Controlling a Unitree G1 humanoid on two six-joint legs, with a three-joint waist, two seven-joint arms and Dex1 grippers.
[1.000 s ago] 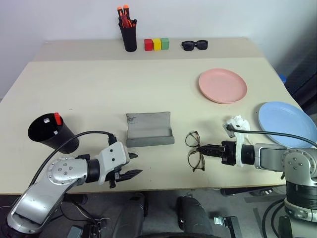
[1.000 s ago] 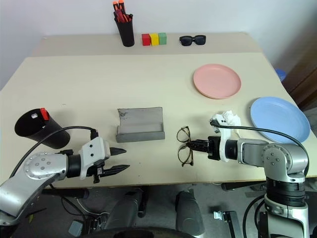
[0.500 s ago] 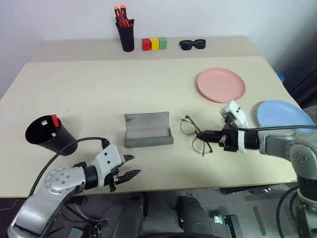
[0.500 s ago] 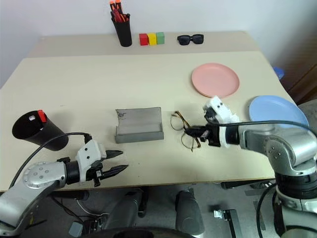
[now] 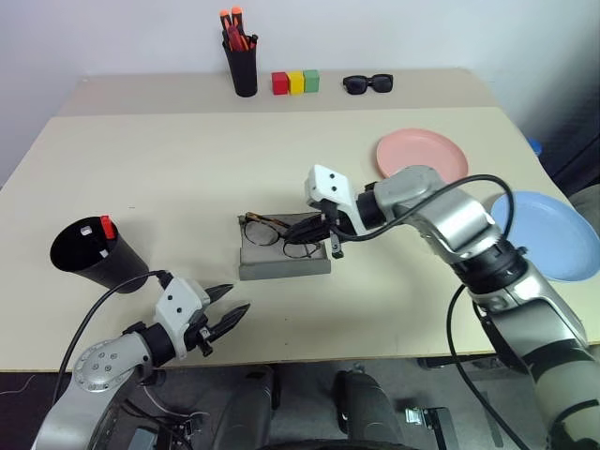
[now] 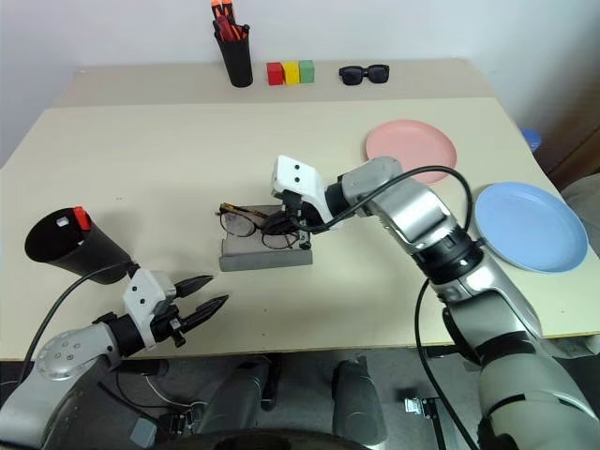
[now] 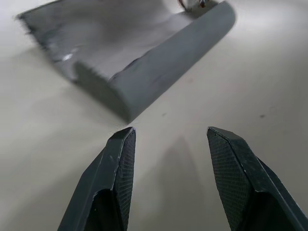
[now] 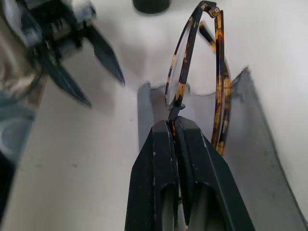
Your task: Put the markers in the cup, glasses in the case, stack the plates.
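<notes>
Brown-framed clear-lens glasses (image 6: pixel 246 220) hang over the open grey hard-shell case (image 6: pixel 265 253), pinched in the right gripper (image 5: pixel 317 228) for lowering in; left gripper (image 6: pixel 208 292) waits nearby, fingers apart

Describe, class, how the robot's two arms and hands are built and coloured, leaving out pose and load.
Both arms are silver-grey metal with rounded joints and black bands. Each wrist carries a white block, and a black cable loops along each arm. The left hand and right hand each end in two black, tapering, pointed fingers with a fine cross-hatched inner face.
</notes>
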